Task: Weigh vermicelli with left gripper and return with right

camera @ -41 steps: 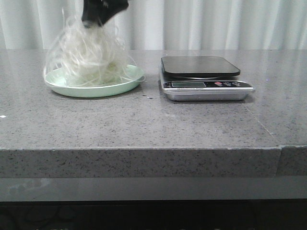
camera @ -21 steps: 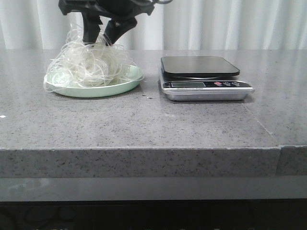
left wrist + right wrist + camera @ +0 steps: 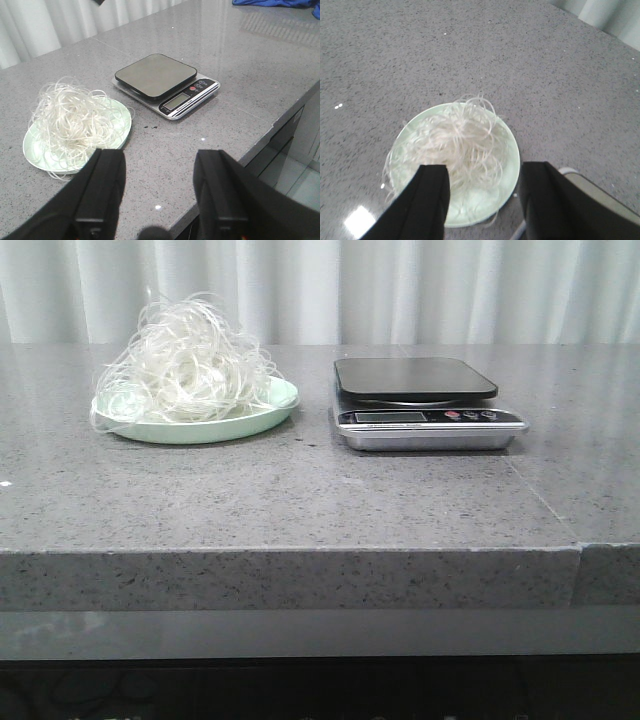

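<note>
The vermicelli point(image 3: 185, 365) lies as a loose white nest on the pale green plate point(image 3: 268, 412) at the table's left. It also shows in the left wrist view as vermicelli point(image 3: 72, 120) on the plate point(image 3: 35, 150), and from above as vermicelli point(image 3: 457, 145) on the plate point(image 3: 512, 150). The kitchen scale point(image 3: 420, 400) stands to the plate's right with a bare black platform point(image 3: 156, 74). My left gripper point(image 3: 160, 187) is open and empty, back near the table's front edge. My right gripper point(image 3: 482, 200) hangs open and empty high above the plate. Neither gripper appears in the front view.
The grey stone table point(image 3: 300, 490) has a seam near its right end. A white curtain point(image 3: 400, 290) hangs behind it. A blue cloth point(image 3: 280, 2) lies far off at one corner in the left wrist view. The table's front edge point(image 3: 280, 125) drops off close to my left gripper.
The right gripper has let go of the vermicelli and risen out of the front view. The vermicelli has settled lower on the plate.
</note>
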`<state>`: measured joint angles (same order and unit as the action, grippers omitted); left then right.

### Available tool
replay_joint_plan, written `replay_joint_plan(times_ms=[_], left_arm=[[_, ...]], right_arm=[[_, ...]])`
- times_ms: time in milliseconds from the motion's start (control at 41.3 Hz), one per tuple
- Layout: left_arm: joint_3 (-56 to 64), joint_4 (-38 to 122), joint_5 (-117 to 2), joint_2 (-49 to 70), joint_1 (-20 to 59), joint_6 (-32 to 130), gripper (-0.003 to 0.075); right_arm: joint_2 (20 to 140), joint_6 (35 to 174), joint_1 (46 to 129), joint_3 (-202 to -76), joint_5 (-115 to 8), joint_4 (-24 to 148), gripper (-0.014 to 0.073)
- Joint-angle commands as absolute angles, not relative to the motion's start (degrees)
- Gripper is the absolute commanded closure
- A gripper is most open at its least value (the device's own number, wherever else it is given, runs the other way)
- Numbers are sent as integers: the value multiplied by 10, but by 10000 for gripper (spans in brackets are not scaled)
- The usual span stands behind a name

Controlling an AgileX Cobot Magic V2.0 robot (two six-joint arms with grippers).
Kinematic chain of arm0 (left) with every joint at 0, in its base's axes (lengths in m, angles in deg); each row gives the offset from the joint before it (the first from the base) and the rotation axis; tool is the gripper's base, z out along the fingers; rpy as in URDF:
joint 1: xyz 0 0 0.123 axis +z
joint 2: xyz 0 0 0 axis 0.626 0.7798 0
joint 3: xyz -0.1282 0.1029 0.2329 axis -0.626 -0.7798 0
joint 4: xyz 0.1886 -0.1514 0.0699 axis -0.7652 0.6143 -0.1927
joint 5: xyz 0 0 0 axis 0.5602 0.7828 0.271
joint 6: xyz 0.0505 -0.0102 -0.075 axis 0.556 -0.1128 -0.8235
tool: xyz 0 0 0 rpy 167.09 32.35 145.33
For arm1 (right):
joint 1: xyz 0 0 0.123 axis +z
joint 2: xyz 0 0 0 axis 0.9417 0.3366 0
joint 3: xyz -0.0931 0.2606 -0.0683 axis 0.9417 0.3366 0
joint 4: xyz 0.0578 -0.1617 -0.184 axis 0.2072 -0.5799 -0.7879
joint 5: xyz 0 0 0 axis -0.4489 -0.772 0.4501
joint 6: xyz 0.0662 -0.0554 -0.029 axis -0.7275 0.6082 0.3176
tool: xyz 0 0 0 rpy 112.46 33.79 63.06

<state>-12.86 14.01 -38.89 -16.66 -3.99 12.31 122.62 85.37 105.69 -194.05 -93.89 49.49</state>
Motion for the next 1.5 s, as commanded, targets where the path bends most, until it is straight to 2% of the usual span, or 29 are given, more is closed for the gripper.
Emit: replay_joint_plan(times_ms=[0, 218, 679, 969, 1236, 1284, 1357, 1478], left_arm=[[-115, 141, -427, -164, -41, 117, 332], [-115, 142, -429, -164, -41, 117, 332], [-115, 145, -429, -164, -41, 117, 332], [-115, 145, -429, -164, -41, 117, 332], [-115, 145, -429, -164, -41, 117, 346], [-115, 145, -429, -164, -41, 117, 367], [-115, 145, -429, -164, -41, 117, 422], [-115, 145, -429, -164, -41, 117, 522]], right_arm=[[1136, 854, 1053, -1875, -868, 487, 155], [991, 854, 1053, -1681, -793, 487, 155], [670, 854, 1053, -1370, -803, 474, 155], [531, 846, 1053, -1265, -863, 474, 155], [498, 824, 1053, -1238, -885, 474, 158], [498, 824, 1053, -1238, -884, 474, 172], [498, 824, 1053, -1238, -883, 474, 235], [498, 824, 1053, -1238, -881, 474, 402]])
